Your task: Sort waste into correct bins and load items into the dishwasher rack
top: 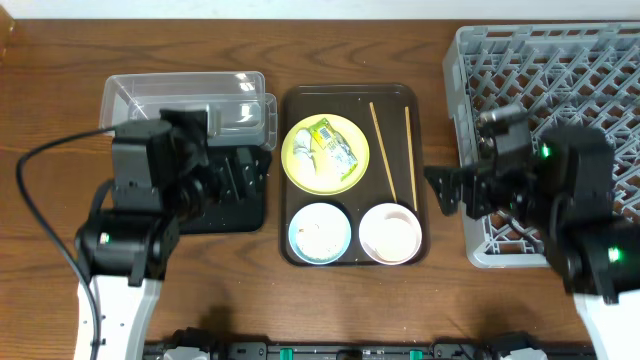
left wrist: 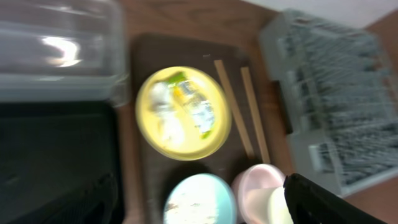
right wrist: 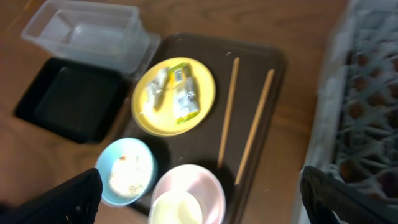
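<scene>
A yellow plate (top: 325,153) on the brown serving tray holds the green-and-yellow wrapper (top: 334,142) and whitish scraps. Two chopsticks (top: 384,150) lie to its right. The light-blue bowl (top: 320,232) holds rice-like scraps. The white-pink bowl (top: 388,232) holds the small white cup (right wrist: 177,208). The clear tub (top: 185,100) and the black tray (top: 235,205) are at the left, and the grey rack (top: 560,80) is at the right. My left gripper (top: 243,175) is open and empty over the black tray. My right gripper (top: 441,190) is open and empty between the serving tray and the rack.
The brown serving tray (top: 350,100) lies in the middle of the wooden table. My left arm hides much of the black tray. My right arm lies over the rack's front left part. A black cable (top: 40,190) loops at the far left.
</scene>
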Controlling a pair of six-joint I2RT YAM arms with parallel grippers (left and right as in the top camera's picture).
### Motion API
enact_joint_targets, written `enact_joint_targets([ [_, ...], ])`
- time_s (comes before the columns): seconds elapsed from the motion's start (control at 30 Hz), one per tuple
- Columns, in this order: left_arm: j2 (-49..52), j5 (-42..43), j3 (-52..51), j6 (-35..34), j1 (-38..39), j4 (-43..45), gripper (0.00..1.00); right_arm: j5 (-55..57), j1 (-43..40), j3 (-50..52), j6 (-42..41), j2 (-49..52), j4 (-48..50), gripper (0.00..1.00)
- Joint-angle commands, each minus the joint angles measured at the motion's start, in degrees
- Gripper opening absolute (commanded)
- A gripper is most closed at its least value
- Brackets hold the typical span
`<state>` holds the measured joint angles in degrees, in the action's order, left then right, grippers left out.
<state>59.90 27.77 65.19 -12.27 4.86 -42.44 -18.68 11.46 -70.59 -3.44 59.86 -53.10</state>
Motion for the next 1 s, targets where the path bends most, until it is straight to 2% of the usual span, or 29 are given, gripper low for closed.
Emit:
enact_joint_targets([
  [0.0, 2.43, 9.68, 1.6, -2.08, -0.28, 2.38, 0.88, -6.1, -0.57, -4.63, -0.37, 3.91, -2.62, 0.99],
  [0.13, 5.77, 10.99, 2.84, -7.76, 0.13, 6.1, 0.88, -6.62, -0.68, -5.18, -0.48, 6.19, -2.43, 0.99],
  [0.23, 9.94, 7.91, 5.73, -8.0, 3.04, 5.07, 0.88, -3.39, -1.07, -5.18, -4.17, 7.76, -2.47, 0.99],
  [0.3, 13.51, 2.58, 7.72, -8.0, 6.25, 3.28, 0.87, -1.16, -1.05, -5.18, -6.23, 8.74, -2.47, 0.99],
  [0.43, 21.4, -13.33, 10.49, -7.96, 14.45, -0.39, 0.87, -0.63, -1.05, -5.18, -8.81, 10.16, -2.4, 0.99],
  [0.57, 28.04, -25.18, 10.54, -8.02, 18.71, 0.11, 0.87, -0.68, -1.05, -5.16, -11.8, 10.56, -2.62, 0.98],
  [0.67, 33.27, -26.32, 10.54, -8.24, 19.06, 1.68, 0.82, -0.87, -1.05, -5.16, -12.0, 10.56, -2.99, 0.97],
  [0.73, 36.76, -26.34, 10.54, -8.28, 19.06, 2.32, 0.75, -0.85, -1.01, -5.16, -11.98, 10.56, -3.32, 0.96],
  [0.97, 45.79, -24.44, 10.54, -8.68, 19.06, 5.22, 0.7, -0.85, -1.01, -5.16, -12.41, 10.56, -3.3, 0.93],
])
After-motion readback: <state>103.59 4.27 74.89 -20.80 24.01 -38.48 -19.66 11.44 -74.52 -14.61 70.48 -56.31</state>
